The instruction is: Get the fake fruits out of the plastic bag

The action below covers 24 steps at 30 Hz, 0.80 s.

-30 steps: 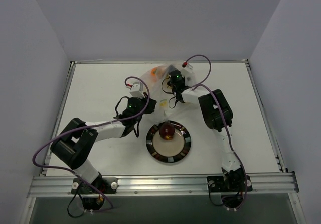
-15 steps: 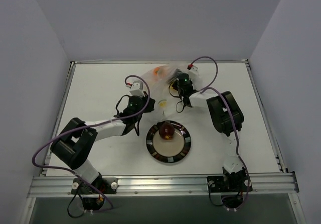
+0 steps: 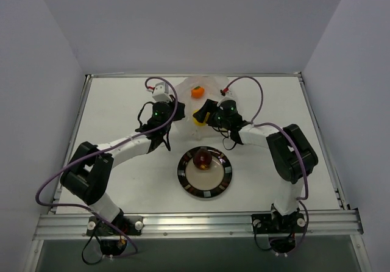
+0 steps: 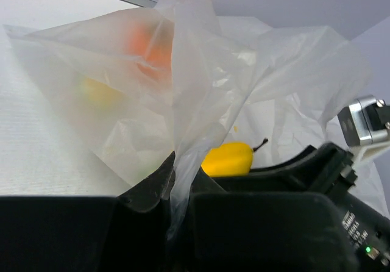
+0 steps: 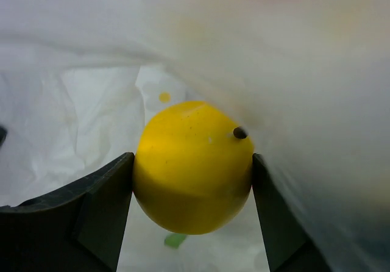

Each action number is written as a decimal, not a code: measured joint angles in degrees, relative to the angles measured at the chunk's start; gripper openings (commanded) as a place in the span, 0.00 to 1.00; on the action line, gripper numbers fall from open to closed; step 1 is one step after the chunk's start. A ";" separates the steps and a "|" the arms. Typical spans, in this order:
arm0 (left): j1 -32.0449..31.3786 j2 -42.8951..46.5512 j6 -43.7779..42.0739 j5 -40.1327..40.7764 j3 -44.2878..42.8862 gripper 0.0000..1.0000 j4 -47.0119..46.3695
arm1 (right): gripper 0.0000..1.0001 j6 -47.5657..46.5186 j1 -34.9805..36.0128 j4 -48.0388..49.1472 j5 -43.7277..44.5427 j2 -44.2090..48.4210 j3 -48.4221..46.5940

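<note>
The transparent plastic bag (image 3: 206, 88) lies at the back middle of the table. My left gripper (image 3: 175, 108) is shut on a fold of the bag (image 4: 201, 71), its fingers (image 4: 146, 189) pinching the film. My right gripper (image 3: 203, 115) is shut on the yellow fruit (image 3: 198, 118) at the bag's near edge. In the right wrist view the yellow fruit (image 5: 192, 168) sits between both fingers (image 5: 100, 205), with bag film (image 5: 286, 71) around it. It also shows in the left wrist view (image 4: 226, 158). The orange fruit (image 3: 197, 92) lies in the bag and shows blurred through the film (image 4: 149, 43). The dark red fruit (image 3: 202, 158) sits on the plate.
The round black-rimmed beige plate (image 3: 224, 177) lies in front of the bag, between the arms. The table's raised back edge (image 3: 122, 75) runs just behind the bag. Purple cables loop over both wrists.
My right gripper has moved toward the near side and closed on the yellow fruit. My left gripper moved farther back with the bag fold. The orange fruit shifted toward the bag's middle.
</note>
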<state>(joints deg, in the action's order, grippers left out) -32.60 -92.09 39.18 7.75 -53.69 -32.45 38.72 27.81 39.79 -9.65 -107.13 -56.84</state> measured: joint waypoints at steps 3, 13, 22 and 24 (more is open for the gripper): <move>0.74 -0.04 0.02 0.13 -0.31 0.02 0.70 | 0.55 -0.70 0.07 -1.44 -4.31 3.06 3.26; 2.80 -0.17 -1.51 0.92 -0.96 0.02 3.15 | 0.54 -9.07 4.70 -4.44 -6.27 20.76 10.69; 2.73 -1.27 -1.66 0.39 -0.96 0.02 3.17 | 0.55 -15.96 12.41 -9.44 -10.14 27.23 15.43; 2.73 -1.27 -1.64 0.17 -0.96 0.03 3.08 | 0.55 -17.20 14.03 -10.95 -11.30 28.04 16.96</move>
<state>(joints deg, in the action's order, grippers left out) -29.87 -93.36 37.54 7.92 -54.65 -29.36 21.52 41.85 28.84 -20.95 -79.09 -39.88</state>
